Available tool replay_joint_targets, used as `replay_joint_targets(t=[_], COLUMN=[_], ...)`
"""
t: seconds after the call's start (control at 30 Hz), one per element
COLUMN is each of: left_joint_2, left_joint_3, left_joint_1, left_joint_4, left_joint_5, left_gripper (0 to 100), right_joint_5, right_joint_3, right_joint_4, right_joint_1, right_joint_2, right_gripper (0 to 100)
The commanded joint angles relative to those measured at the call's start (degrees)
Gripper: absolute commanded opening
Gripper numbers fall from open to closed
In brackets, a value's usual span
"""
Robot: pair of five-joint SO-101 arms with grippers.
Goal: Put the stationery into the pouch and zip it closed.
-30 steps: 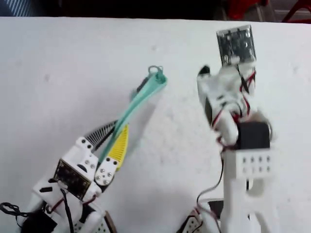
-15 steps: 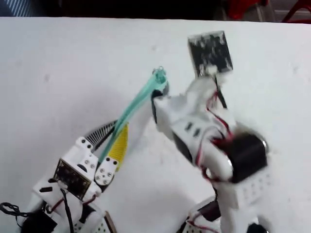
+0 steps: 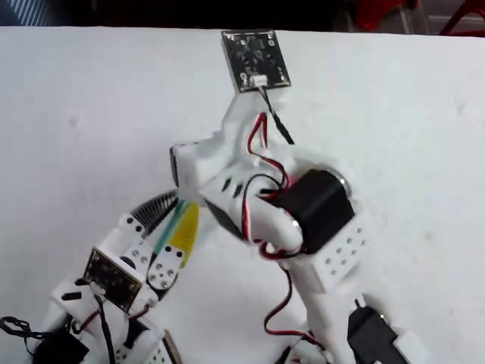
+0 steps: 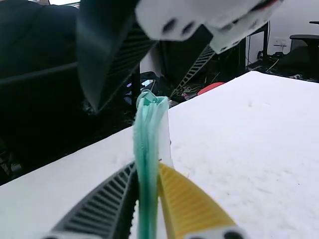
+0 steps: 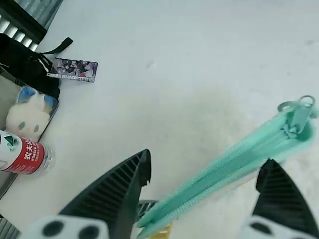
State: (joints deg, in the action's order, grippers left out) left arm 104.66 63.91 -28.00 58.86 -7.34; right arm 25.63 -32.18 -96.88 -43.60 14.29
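Note:
The teal pouch (image 3: 179, 209) stands on edge, pinched at its near end by my left gripper (image 3: 171, 221), which is shut on it with a black finger on one side and a yellow one on the other. In the left wrist view the pouch (image 4: 149, 124) rises from between that gripper (image 4: 147, 172). My right gripper (image 3: 184, 168) hangs over the pouch's far half and hides it from above. Seen from the right wrist, the gripper (image 5: 207, 160) is open, its fingers straddling the pouch (image 5: 234, 162). The zipper pull (image 5: 298, 112) sits at the far end.
A card (image 5: 72, 69), a plush toy (image 5: 27, 113) and a red-labelled bottle (image 5: 22, 152) lie off to one side in the right wrist view. White tabletop (image 3: 91, 114) stretches to the left and behind.
The right arm has swung left from beside the pouch to directly above it, now covering its far end. The left gripper has kept still, holding the pouch.

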Motion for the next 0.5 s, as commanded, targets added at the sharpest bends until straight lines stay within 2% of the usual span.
replay_joint_targets(t=[0.0, 0.13, 0.3, 0.47], left_joint_2=[-0.1, -0.1, -0.1, -0.1], left_joint_3=[-1.6, -1.6, -1.6, -1.6], left_joint_1=[-0.2, -0.2, -0.2, -0.2], left_joint_4=[0.8, 0.8, 0.8, 0.8], left_joint_5=[-0.5, -0.5, -0.5, -0.5], left_gripper=[2, 2, 2, 2], right_joint_5=[4.0, 4.6, 4.5, 4.5], right_joint_3=[-1.8, 0.3, 7.4, 7.6], right_joint_4=[-1.5, -1.6, 0.4, 2.9], right_joint_1=[4.4, 7.4, 5.1, 4.9], right_joint_2=[0.0, 2.2, 2.9, -0.8], right_gripper=[32.0, 32.0, 32.1, 32.1])
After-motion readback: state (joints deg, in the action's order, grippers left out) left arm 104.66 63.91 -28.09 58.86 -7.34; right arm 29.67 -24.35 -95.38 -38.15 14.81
